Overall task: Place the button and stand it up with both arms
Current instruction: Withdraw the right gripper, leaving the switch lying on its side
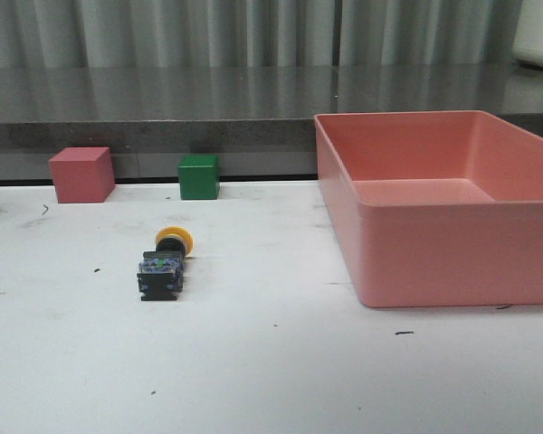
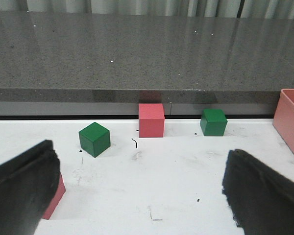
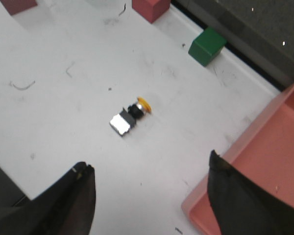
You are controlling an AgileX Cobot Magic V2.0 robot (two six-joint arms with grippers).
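The button (image 1: 166, 262) lies on its side on the white table, left of centre. Its yellow cap (image 1: 175, 240) points away from me and its bluish-grey base faces the front. The right wrist view shows the button (image 3: 129, 119) ahead of and below my right gripper (image 3: 149, 164), which is open, empty and well above the table. My left gripper (image 2: 141, 161) is also open with only bare table between its fingers; the button is mostly hidden behind the right finger in that view. Neither arm appears in the front view.
A large pink bin (image 1: 434, 262) fills the table's right side, and its near corner (image 3: 264, 161) lies beside my right finger. At the back stand a pink cube (image 1: 81, 174) and a green cube (image 1: 199, 176). Another pink cube (image 2: 54, 196) sits partly behind my left finger.
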